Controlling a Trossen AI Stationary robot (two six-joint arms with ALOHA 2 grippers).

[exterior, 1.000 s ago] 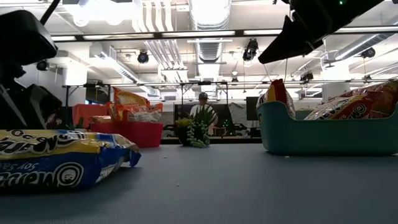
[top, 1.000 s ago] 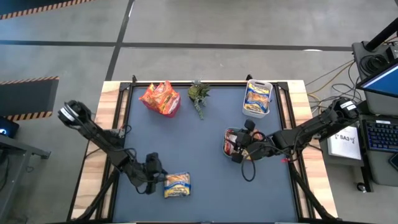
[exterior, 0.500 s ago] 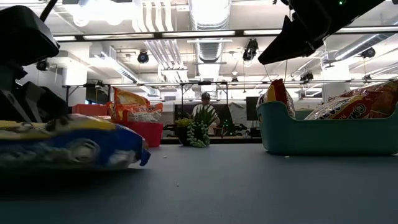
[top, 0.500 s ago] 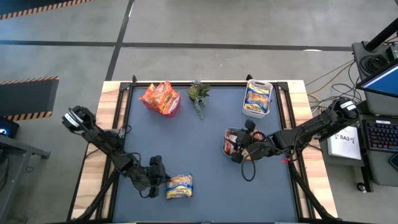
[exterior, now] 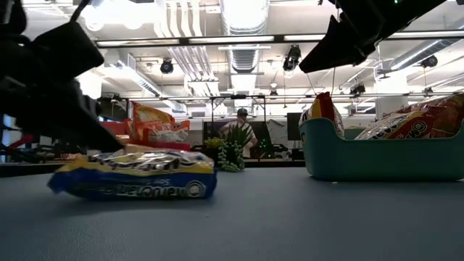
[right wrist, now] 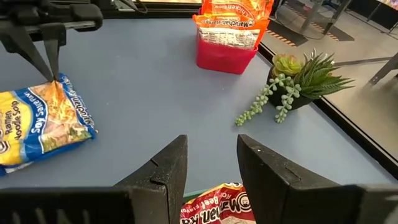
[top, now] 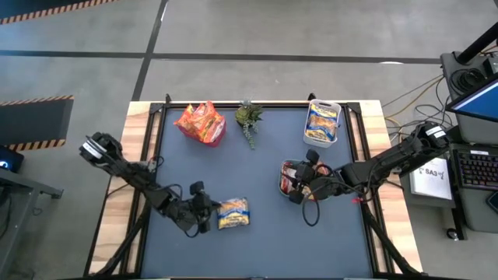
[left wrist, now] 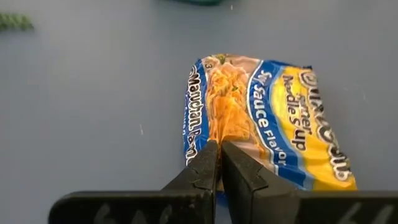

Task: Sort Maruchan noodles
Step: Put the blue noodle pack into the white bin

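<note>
A yellow-and-blue Maruchan noodle packet lies on the blue table toward the near edge, left of centre. My left gripper is shut on its left edge. My right gripper hangs open over a teal bin right of centre. That bin holds red packets, which my right gripper does not touch. Orange packets stand in a red bin at the far left. Yellow packets fill a white bin at the far right. My left gripper pinches the packet's left edge between its two fingertips, close to one corner. The fingers come from the table's left, slanting down. The packet stays flat and low, stretching away from the fingers toward the table's right side.
A small green plant stands at the far edge between the red and white bins. Bare blue table spreads across the middle. Wooden rails border the mat on the left and right. People show in the room beyond.
My left gripper has shut on the packet's left edge and gone toward the table's right and slightly far side. The packet has slid with it, away from the near edge, and turned a little. My right arm has kept still.
</note>
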